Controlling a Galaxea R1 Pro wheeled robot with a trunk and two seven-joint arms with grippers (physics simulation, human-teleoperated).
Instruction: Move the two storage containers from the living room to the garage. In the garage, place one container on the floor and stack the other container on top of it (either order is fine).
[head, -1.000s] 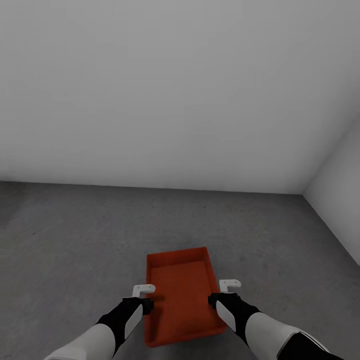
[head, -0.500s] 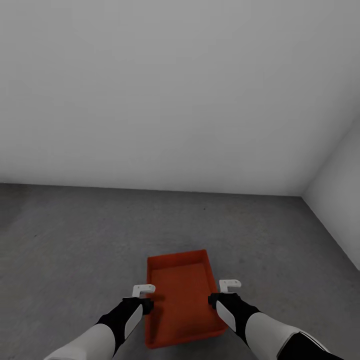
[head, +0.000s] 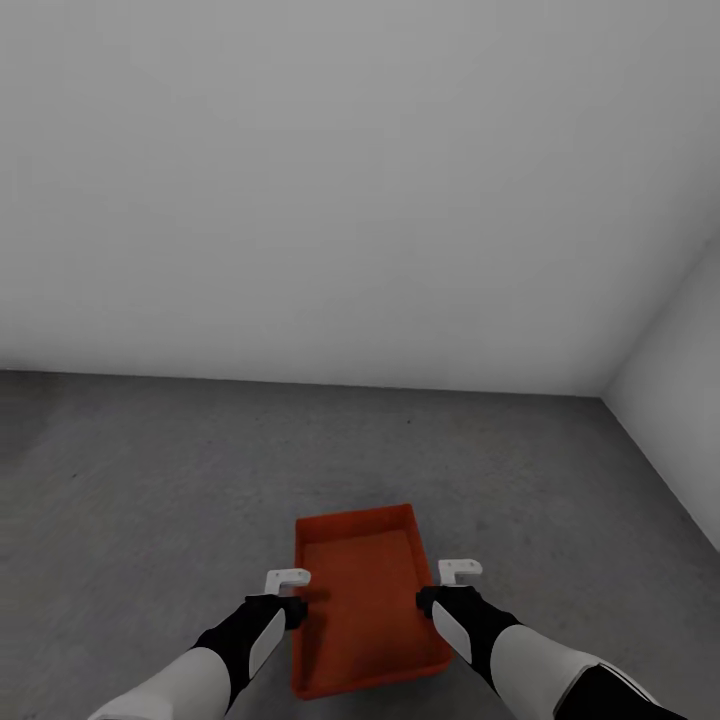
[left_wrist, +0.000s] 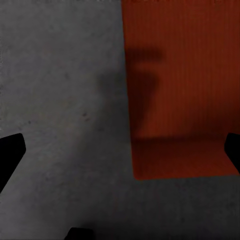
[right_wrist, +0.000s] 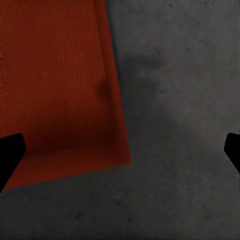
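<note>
One orange-red storage container (head: 365, 600) rests on the rough dark grey garage floor (head: 150, 480), straight ahead of me and between my two arms. My left gripper (head: 290, 600) hangs above its left long wall, and my right gripper (head: 430, 598) hangs above its right long wall. In the left wrist view the container (left_wrist: 180, 90) lies below the open gripper (left_wrist: 120, 155), whose black fingertips (left_wrist: 10, 160) stand far apart. The right wrist view has the container (right_wrist: 55, 85) under the open right gripper (right_wrist: 120, 152). Neither gripper holds anything.
A pale grey wall (head: 300, 200) stands a few steps ahead. A second wall (head: 680, 400) meets it in a corner at the right. Bare concrete floor spreads to the left and in front of the container.
The whole picture has slid down slightly, wall line and container alike, so the camera moved. Both arms keep their place in the view, grippers still open.
</note>
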